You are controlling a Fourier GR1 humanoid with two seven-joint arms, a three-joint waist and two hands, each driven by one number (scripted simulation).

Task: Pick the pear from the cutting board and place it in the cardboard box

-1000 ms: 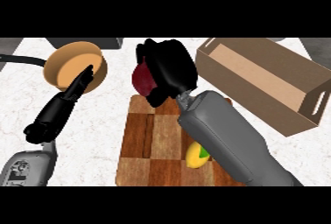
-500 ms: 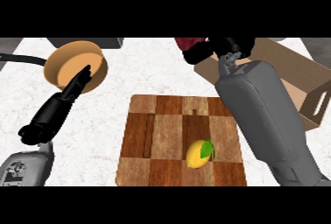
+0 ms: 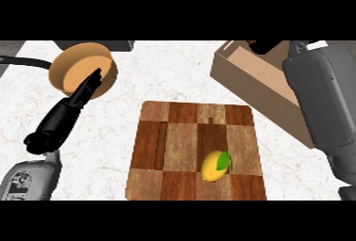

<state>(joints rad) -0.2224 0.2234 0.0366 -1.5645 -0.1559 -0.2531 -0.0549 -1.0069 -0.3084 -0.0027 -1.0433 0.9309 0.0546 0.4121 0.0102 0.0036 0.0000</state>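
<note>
Yellow fruit sits on cutting board, untouched. Left robot hand rests released, fingers straight. Right robot hand over cardboard box; grip can't tell.

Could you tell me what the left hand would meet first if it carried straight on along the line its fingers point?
The left hand points up and to the right, fingers straight. Its fingertips already overlap the round wooden bowl, so that bowl probably comes first, though the height gap is unclear.
</note>
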